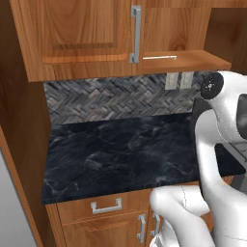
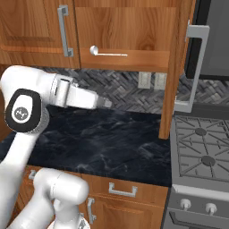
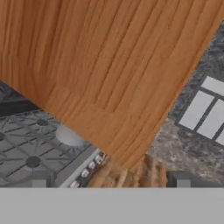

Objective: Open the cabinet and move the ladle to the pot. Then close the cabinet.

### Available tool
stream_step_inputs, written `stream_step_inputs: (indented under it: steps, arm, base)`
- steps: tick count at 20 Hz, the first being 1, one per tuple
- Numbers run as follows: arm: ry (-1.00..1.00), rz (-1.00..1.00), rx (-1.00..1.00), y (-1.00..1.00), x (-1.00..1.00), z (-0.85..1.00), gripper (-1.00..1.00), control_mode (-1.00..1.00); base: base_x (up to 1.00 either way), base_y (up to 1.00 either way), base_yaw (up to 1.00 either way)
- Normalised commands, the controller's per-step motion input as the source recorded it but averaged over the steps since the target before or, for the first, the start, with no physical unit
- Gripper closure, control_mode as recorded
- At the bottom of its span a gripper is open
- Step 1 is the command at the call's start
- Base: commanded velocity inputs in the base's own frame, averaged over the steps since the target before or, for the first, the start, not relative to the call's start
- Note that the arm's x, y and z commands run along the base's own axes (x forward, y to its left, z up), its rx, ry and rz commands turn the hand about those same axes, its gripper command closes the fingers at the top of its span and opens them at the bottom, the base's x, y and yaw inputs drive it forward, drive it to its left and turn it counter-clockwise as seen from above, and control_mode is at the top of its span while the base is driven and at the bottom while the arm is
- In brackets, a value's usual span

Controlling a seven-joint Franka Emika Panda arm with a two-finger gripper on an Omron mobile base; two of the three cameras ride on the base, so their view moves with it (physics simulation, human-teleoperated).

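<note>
Cabinet [image 2: 120, 31] right door swung open, ladle [image 2: 107, 53] lying on its shelf at upper centre; end effector [image 3: 109, 181], fingers apart and empty, must next rise to grasp the ladle.

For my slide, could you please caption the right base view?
Cabinet right door open, ladle on its shelf, stove beside.

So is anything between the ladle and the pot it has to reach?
Yes. The ladle lies on the cabinet's open bottom shelf, and the swung-out right door hangs between that shelf and the stove. In the hand view the door partly hides the pot.
</note>
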Motion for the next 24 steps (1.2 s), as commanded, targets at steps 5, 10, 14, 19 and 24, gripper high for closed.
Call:
stream_step_inputs:
  steps: [5,10,14,19,24]
  arm:
    - [-0.27,0.35,0.11,0.74,-0.20,0.05,-1.00,-1.00]
    - [-0.15,0.39,0.17,0.65,-0.06,0.22,-1.00,-1.00]
    - [-0.02,0.44,0.16,0.52,0.00,0.46,-1.00,-1.00]
    - [0.04,0.42,0.09,0.50,0.00,0.44,-1.00,-1.00]
    - [0.04,0.37,0.02,0.53,0.00,0.16,-1.00,-1.00]
  base:
    - [0.00,0.00,0.00]
    - [0.00,0.00,0.00]
    - [0.00,0.00,0.00]
    - [0.00,0.00,0.00]
    - [0.00,0.00,0.00]
